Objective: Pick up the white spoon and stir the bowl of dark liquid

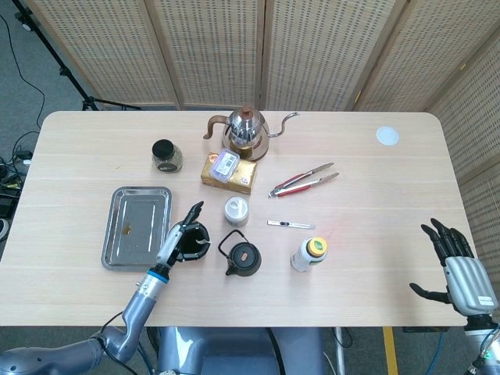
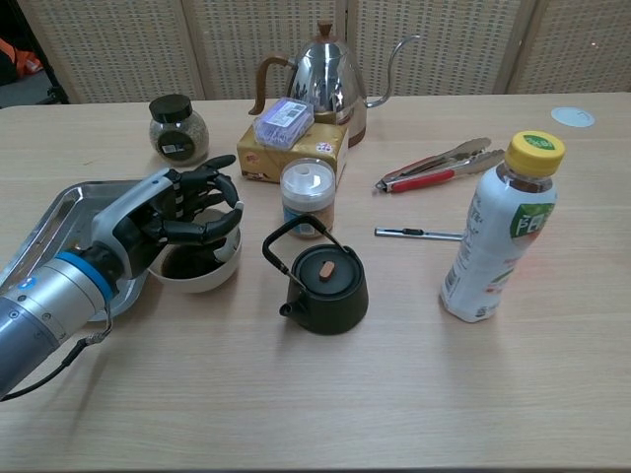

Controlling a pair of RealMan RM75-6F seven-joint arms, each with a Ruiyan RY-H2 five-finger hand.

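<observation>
The white spoon (image 1: 205, 243) shows only as a pale sliver at the right rim of the bowl (image 2: 202, 276) in the head view; in the chest view we see only a piece of it inside the right rim, since the left hand (image 2: 173, 217) covers the bowl's mouth with its fingers curled over the dark liquid (image 2: 182, 264); we judge that this hand holds the spoon with its tip in the liquid, so the stirring step is in hand. The bowl stands just beside the metal tray (image 2: 44, 225) and near the black teapot (image 2: 323, 278) and the white-lidded jar (image 2: 308, 196). The right hand (image 1: 457, 266) hangs well apart at the table's right edge, fingers spread, holding nothing. The next move, as we read it, calls for a small circling of the spoon inside the rim; a wide sweep could tip the bowl toward the teapot.
</observation>
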